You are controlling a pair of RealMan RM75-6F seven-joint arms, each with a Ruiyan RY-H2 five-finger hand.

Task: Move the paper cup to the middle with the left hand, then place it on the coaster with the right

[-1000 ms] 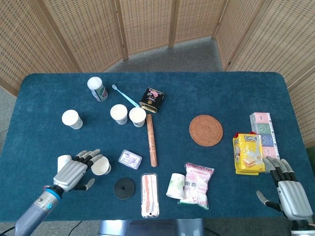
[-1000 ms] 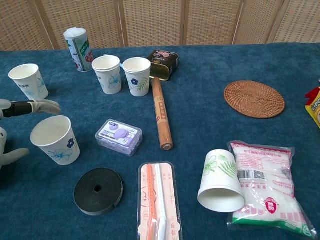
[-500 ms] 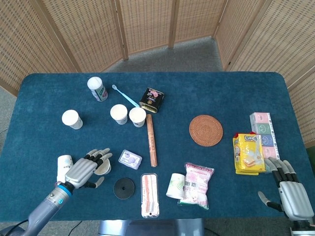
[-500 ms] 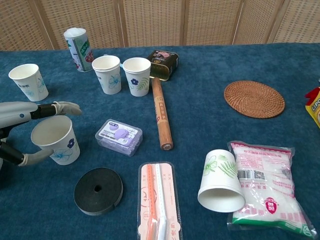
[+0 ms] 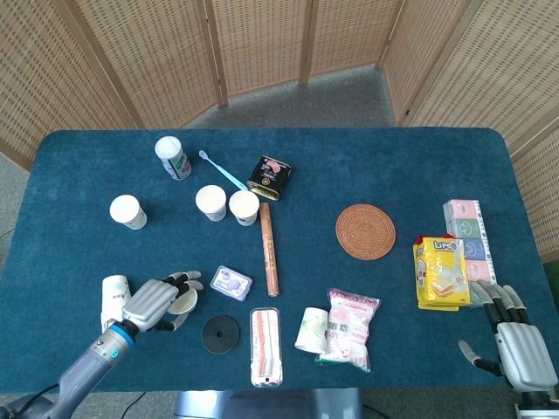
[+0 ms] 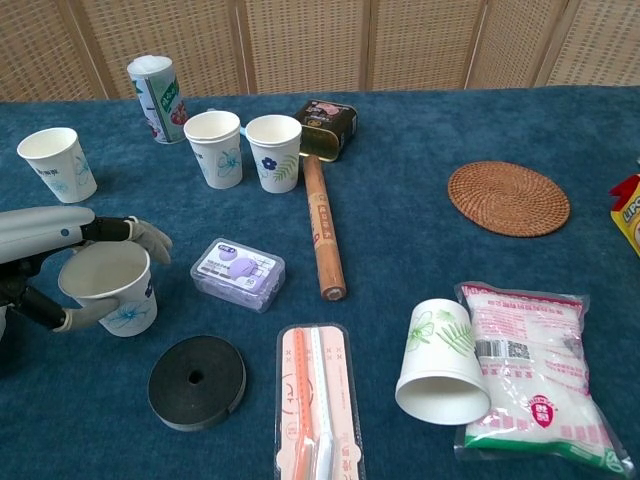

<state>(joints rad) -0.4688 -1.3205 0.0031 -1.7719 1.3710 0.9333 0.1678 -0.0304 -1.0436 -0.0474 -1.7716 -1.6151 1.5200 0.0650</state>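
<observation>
The left hand (image 6: pixel 60 270) wraps its fingers around the paper cup (image 6: pixel 108 288) near the left front of the blue table (image 5: pixel 393 157). The round coaster (image 5: pixel 365 231) lies far to the right with bare cloth around it. The right hand (image 5: pixel 514 336) rests open and empty by the front right corner.

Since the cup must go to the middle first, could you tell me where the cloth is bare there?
Bare cloth lies between the wooden roller and the coaster. Left of the roller, cups and a purple box crowd the left hand.
</observation>
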